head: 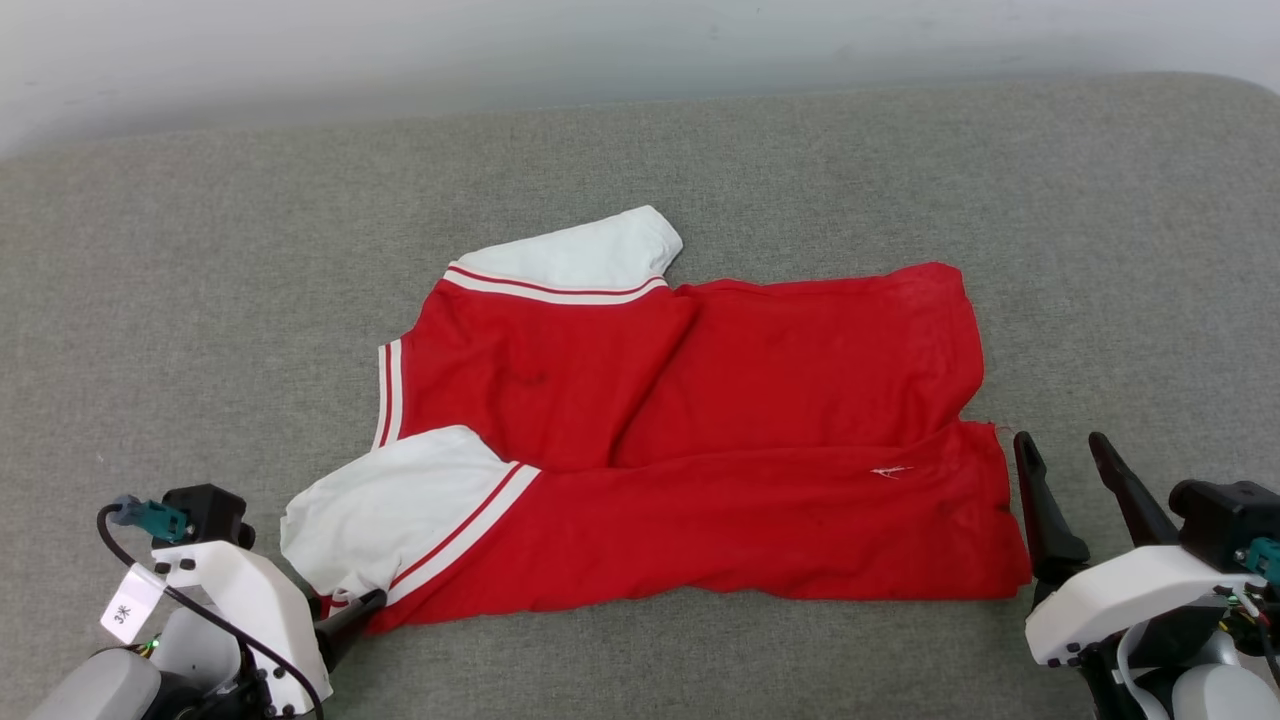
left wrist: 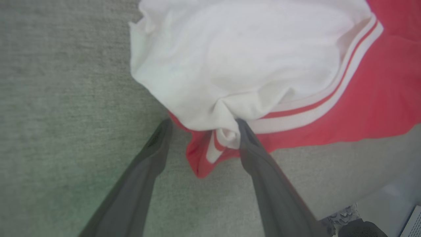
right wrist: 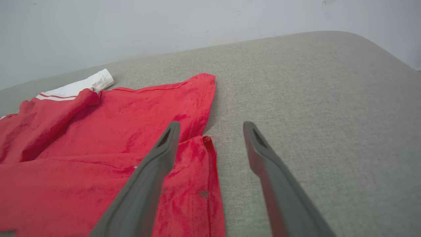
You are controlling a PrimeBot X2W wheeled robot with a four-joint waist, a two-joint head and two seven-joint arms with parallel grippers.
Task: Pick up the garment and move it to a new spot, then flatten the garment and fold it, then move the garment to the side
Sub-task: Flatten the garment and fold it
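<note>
Left claw (left wrist: pixel 204 128) stood wide open at the near left corner of the red jersey shirt (head: pixel 700 450), closed on nothing. In its wrist view the two dark fingers (left wrist: pixel 263 171) were spread to either side of a bunched fold of the near white sleeve (left wrist: pixel 236 59) and the striped trim below it; one finger touched the cloth at its tip, the other lay on bare grey fabric beside it. In the head view a single finger of this claw showed, its tip tucked against the sleeve's lower edge.

Right claw (head: pixel 1060 445) was just as wide open and held nothing. It sat just beside the shirt's near right corner. In its wrist view one finger (right wrist: pixel 154 177) crossed over the red hem while the other was over bare upholstery, with the red hem's edge and bare upholstery in the gap at the tips.

The shirt lay in the middle of the grey upholstered surface (head: pixel 200 300), plain red face up, neck end toward the robot's left and hem toward its right. Its near long edge was folded over the body as a band running the full width, carrying the near sleeve with it. The far white sleeve (head: pixel 590 250) stuck out toward the pale wall (head: pixel 600 40). A small white fleck (head: pixel 890 470) showed on the folded band near the hem.
</note>
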